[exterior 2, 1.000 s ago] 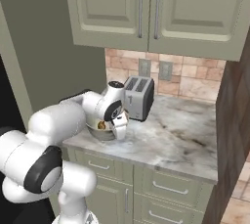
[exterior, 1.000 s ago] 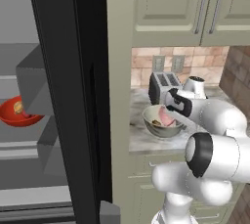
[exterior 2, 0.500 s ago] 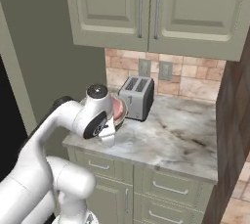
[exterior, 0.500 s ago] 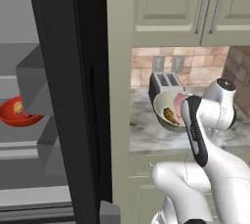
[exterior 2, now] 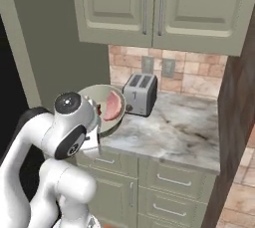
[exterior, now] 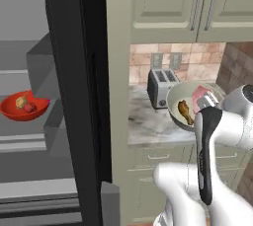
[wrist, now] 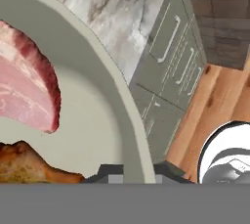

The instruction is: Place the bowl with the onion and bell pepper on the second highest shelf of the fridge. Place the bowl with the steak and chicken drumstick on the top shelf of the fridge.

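Pale cream bowl with pink steak and golden-brown drumstick, centre right, now lifted off the counter and tilted; gripper clamped on its rim, ready for the fridge.

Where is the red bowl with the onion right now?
In the left base view, the red bowl sits on a grey shelf inside the fridge, far left of the toaster.

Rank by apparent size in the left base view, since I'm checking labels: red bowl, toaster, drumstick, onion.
1. Red bowl
2. Toaster, close to the bowl, so that order is unsure
3. Drumstick
4. Onion
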You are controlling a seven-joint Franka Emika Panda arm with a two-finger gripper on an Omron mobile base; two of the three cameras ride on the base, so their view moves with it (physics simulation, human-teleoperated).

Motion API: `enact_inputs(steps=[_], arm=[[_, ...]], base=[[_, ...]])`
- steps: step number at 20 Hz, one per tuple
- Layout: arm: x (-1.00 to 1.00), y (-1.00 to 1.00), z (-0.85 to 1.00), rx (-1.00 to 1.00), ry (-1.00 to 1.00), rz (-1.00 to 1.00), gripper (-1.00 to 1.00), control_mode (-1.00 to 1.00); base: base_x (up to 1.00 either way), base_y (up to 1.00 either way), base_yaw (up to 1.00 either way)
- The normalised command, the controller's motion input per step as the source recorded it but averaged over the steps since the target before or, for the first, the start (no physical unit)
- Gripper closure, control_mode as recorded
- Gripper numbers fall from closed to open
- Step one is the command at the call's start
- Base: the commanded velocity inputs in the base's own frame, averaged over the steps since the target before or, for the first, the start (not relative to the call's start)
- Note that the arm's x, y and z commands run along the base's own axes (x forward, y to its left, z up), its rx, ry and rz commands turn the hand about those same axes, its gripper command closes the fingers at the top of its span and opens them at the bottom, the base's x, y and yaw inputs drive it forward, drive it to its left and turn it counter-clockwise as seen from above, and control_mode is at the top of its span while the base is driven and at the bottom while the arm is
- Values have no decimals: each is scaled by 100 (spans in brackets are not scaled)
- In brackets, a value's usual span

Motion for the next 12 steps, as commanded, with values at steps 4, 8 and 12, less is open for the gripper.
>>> enact_inputs(steps=[4,8,12], arm=[[0,0,0,0,0,0,100,100],[0,0,0,0,0,0,100,100],[0,0,0,0,0,0,100,100]], base=[[-100,-6,-5],[-100,0,0],[-100,7,1]])
